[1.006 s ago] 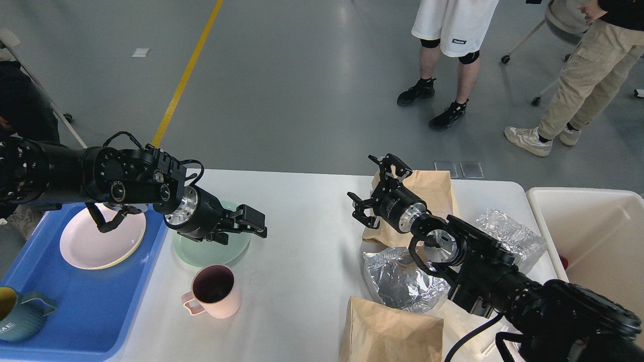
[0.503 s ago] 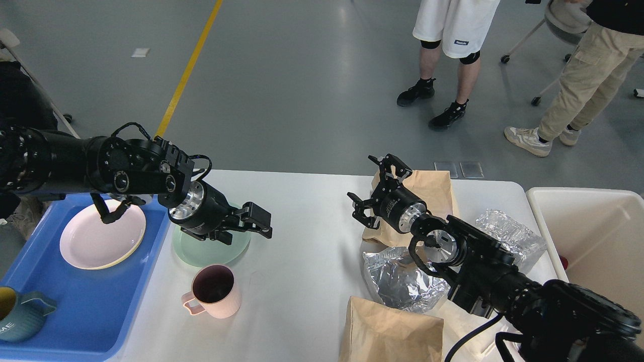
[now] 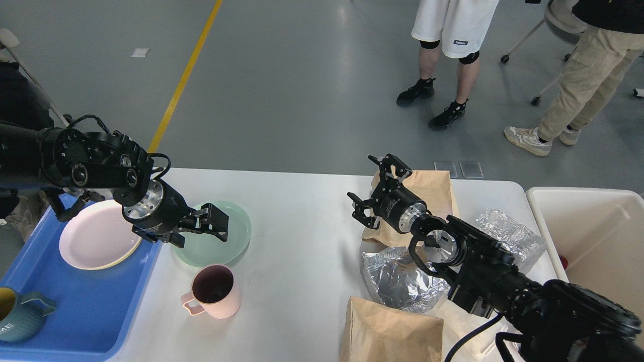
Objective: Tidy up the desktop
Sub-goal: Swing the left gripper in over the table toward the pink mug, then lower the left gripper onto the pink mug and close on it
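Two arms: both reach in over the desktop (image 3: 302,221), one from 9 o'clock, the other from 4 o'clock.
Desktop: white, with rounded corners, filling the lower middle of the view from the blue tray (image 3: 75,306) at 8 o'clock to the cream bin (image 3: 598,221) at 3 o'clock.
Left gripper (image 3: 217,227): held over the green plate (image 3: 231,241), fingers pointing toward 3 o'clock; they are spread apart with nothing between them.
Right gripper (image 3: 375,187): released, fingers spread wide, nothing in them, hovering at the left edge of the far paper bag (image 3: 432,193).
Green plate: flat on the desktop just right of the tray, partly hidden by the left gripper.
Pink mug (image 3: 214,291): upright on the desktop at 6 o'clock of the green plate, handle toward 9 o'clock.
Blue tray: holds a pale pink plate (image 3: 95,241) and, at its near corner, a grey-blue mug (image 3: 20,314).
Foil wrappers: one crumpled piece (image 3: 397,281) below the right arm, another (image 3: 508,231) beyond it near the bin.
Near paper bag (image 3: 392,332): at 6 o'clock of the foil, by the desktop's front edge.
Bystanders: two people (image 3: 453,30) stand on the grey floor at 1 o'clock.
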